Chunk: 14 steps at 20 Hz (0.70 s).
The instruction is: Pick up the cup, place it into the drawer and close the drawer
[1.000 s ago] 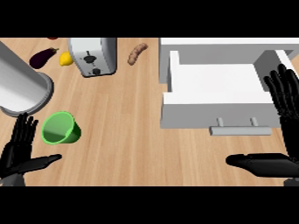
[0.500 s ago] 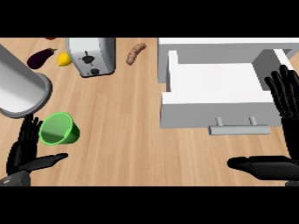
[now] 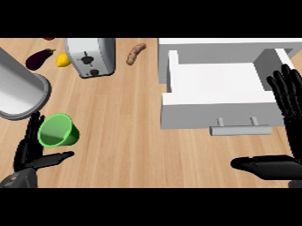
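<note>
The counter [image 3: 127, 128] is light wood with visible grain, matt. The cup [image 3: 58, 131] looks like smooth green plastic. The drawer [image 3: 219, 90] is flat matt white (its handle [image 3: 241, 129] grey). The toaster [image 3: 88, 56] looks like brushed metal.

One head view looks steeply down onto the counter [image 3: 134, 132].

A kitchen — wooden counter [image 3: 134, 132], toaster [image 3: 88, 57], eggplant [image 3: 40, 58], lemon [image 3: 63, 59] — white drawer [image 3: 212, 88] open
</note>
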### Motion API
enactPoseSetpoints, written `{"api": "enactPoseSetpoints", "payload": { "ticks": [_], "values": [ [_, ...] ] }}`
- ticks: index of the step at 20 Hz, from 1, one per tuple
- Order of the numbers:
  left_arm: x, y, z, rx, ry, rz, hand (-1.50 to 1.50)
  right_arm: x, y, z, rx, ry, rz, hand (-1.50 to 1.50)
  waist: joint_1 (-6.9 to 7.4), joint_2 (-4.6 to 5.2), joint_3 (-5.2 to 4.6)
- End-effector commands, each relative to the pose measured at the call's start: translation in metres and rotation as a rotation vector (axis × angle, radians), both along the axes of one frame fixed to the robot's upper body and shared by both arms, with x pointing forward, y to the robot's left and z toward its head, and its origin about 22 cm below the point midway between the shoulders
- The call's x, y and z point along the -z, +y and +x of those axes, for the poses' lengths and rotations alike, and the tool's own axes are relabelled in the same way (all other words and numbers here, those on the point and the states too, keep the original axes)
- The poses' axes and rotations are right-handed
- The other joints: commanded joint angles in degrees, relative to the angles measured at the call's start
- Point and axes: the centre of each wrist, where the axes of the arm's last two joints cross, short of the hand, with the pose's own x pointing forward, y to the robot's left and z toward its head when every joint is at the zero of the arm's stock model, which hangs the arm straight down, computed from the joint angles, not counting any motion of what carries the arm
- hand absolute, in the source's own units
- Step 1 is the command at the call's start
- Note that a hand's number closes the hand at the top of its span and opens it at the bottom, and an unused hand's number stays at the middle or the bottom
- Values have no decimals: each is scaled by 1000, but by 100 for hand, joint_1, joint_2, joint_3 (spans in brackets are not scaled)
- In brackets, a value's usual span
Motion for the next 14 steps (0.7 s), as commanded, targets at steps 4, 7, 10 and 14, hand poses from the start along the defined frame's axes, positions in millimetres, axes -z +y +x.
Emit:
{"api": "enactPoseSetpoints", "payload": {
  "ticks": [4, 7, 10, 14],
  "values": [
    [3, 1, -5, 69, -120, -107, -150, 4, 3, 6, -12, 7, 7, -150, 9, 8, -4],
    [5, -10, -1, 91, -134, -117, -150, -4, -2, 4, -5, 13, -21, -150, 2, 2, -3],
    [-8, -8, 18, 122, -152, -150, -150, -7, -4, -5, -26, 22, -8, -150, -36, -8, -3],
    [-3, -32, 27, 162, -180, -228, -150, -7, -2, 0, -16, 23, 1, -150, -27, 4, -6]
  ]
}}
